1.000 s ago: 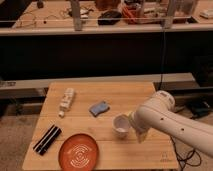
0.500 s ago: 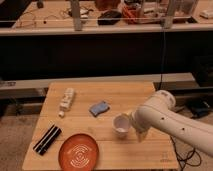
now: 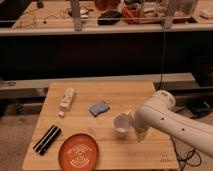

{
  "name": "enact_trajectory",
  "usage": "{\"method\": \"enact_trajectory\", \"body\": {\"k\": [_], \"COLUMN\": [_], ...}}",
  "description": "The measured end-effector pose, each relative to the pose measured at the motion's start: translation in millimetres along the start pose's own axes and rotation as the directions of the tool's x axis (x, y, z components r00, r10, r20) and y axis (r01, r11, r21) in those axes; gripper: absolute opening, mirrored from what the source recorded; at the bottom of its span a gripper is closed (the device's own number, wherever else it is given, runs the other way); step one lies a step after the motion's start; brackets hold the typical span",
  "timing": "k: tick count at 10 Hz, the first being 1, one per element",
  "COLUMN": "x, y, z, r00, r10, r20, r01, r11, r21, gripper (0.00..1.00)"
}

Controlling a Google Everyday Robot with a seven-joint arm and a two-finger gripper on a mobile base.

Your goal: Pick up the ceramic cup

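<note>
The ceramic cup (image 3: 120, 125), small and white with a wide rim, stands upright on the wooden table (image 3: 125, 95), right of centre. My gripper (image 3: 132, 125) is at the end of the white arm that comes in from the right, and it hovers open, well above the table, not against the cup. The arm's wrist covers the cup's right edge from view.
An orange plate (image 3: 78, 151) lies at the front, left of the cup. A blue sponge-like pad (image 3: 99, 108) is behind the cup. A white bottle-like object (image 3: 66, 100) lies at the back left, and a black flat object (image 3: 47, 139) at the front left. Cluttered shelving stands behind the table.
</note>
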Motion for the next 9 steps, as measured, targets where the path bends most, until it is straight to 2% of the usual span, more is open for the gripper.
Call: {"method": "enact_trajectory", "body": {"k": [9], "x": [-2.1], "y": [-2.0], "z": [-1.7], "r00": [1.0], "r10": [-0.003], "r20": [0.006], "r01": [0.003], "r11": [1.0], "r21": [0.012], "gripper": [0.8]}}
